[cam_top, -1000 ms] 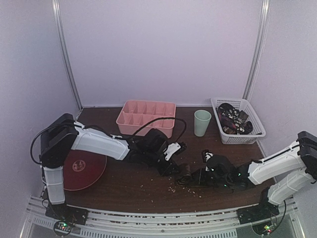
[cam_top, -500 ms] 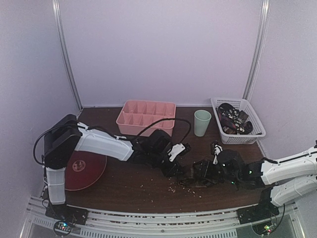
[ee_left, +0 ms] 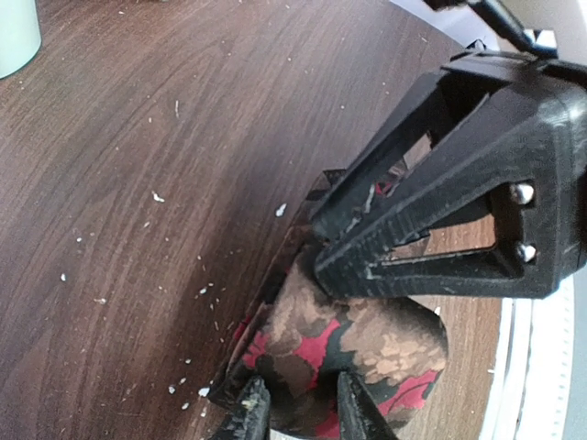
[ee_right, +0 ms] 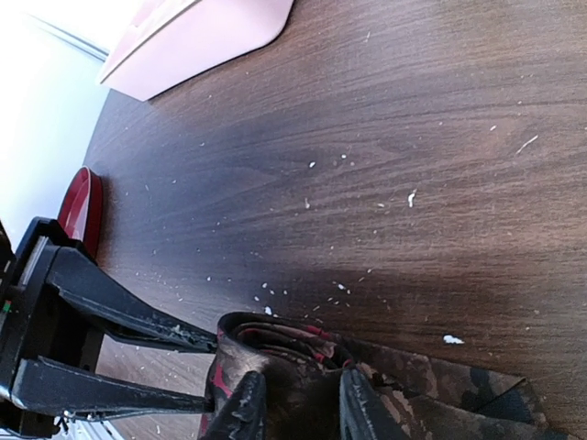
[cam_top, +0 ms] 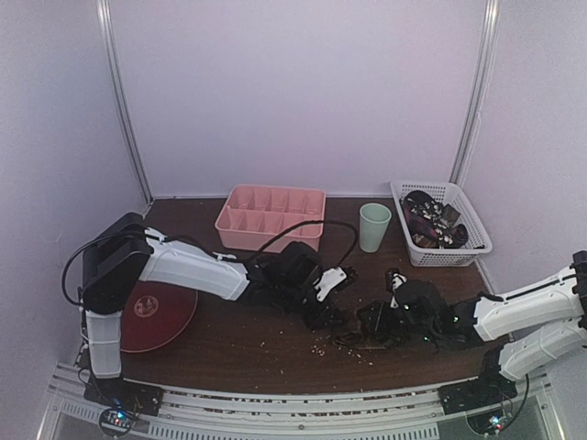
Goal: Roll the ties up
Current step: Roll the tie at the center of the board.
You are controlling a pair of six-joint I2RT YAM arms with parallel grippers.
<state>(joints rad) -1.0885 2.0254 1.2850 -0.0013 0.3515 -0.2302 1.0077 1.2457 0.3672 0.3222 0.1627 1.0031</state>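
A tie [cam_top: 347,335] with a red, tan and dark floral pattern lies partly rolled at the middle of the brown table. In the left wrist view its coil [ee_left: 367,353] fills the gap of my left gripper [ee_left: 301,414], which is shut on it. From the opposite side my right gripper [ee_right: 298,408] is shut on the same coil [ee_right: 275,346], and the loose tail [ee_right: 459,390] runs off to the right. In the top view the left gripper [cam_top: 326,316] and the right gripper [cam_top: 369,325] meet at the roll. More ties [cam_top: 431,220] lie in the white basket.
A pink divided tray [cam_top: 271,218] stands at the back, a pale green cup [cam_top: 374,226] to its right, then the white basket [cam_top: 470,247]. A dark red plate [cam_top: 156,313] lies at the left under the left arm. Pale crumbs [cam_top: 319,346] dot the table.
My right arm is in about the same place, and its gripper is still shut on the coil. The left gripper has shifted slightly right, still holding it.
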